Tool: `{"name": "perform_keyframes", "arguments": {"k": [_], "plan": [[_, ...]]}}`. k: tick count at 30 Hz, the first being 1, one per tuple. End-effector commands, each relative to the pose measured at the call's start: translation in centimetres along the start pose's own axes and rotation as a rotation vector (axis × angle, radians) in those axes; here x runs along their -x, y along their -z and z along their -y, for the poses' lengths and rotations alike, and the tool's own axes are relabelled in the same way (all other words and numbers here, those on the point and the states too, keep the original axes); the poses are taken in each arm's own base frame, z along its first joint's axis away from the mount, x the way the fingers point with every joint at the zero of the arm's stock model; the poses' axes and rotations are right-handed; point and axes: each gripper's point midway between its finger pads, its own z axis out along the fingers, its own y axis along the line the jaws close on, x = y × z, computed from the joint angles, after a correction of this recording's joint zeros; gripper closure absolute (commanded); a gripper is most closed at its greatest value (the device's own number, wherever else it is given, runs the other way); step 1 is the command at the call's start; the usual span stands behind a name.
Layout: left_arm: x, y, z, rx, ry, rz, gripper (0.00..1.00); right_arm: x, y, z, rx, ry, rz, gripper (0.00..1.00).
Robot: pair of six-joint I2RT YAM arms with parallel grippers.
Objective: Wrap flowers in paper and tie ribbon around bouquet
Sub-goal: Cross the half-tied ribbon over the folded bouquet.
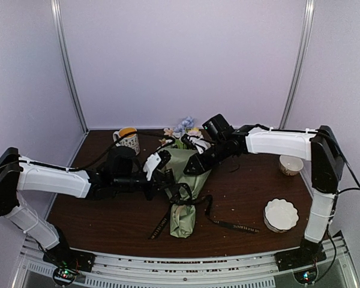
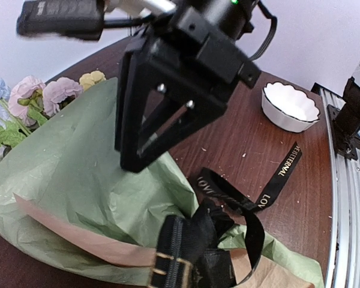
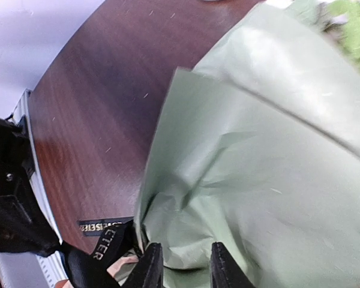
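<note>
- Green paper (image 1: 181,161) cone of the bouquet (image 1: 183,217) is lying mid-desk (image 1: 108,210), flowers (image 1: 183,128) pointing to the far side.
- Left jaws are clenching the black ribbon (image 2: 279,174) looped round it.
- Right jaws are hanging slightly parted, just over the paper.

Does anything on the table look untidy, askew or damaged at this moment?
Yes. The ribbon sits in a loose loop around the narrow part of the bouquet, with no bow visible, and its ends trail over the table. The paper is crumpled, with its peach side folded out at one edge.
</note>
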Motion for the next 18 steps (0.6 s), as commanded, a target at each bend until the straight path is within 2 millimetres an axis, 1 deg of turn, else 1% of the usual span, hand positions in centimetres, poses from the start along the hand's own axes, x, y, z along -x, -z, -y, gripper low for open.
{"name": "perform_keyframes", "arguments": {"k": [1,3,6,10,12,18], "plan": [[1.2,0.3,0.2,-0.019,-0.032,0.034,1.0,-1.6,-1.9,-4.3,0.253,0.073,-0.107,0.72],[1.5,0.3,0.3,-0.025,-0.04,0.037,1.0,-2.0,-2.4,-5.2,0.32,0.089,-0.136,0.75],[1.8,0.5,0.5,-0.03,-0.055,0.041,1.0,-2.7,-2.6,-6.7,0.422,0.12,-0.172,0.78],[1.5,0.5,0.3,-0.021,-0.069,0.029,1.0,-5.5,-2.0,-8.1,0.503,0.171,-0.281,0.81],[1.2,0.3,0.2,-0.019,-0.071,0.013,1.0,-6.4,-1.3,-8.6,0.537,0.175,-0.294,0.82],[0.8,0.1,0.0,-0.014,-0.079,0.001,1.0,-7.0,-0.2,-9.7,0.6,0.172,-0.281,0.82]]}}
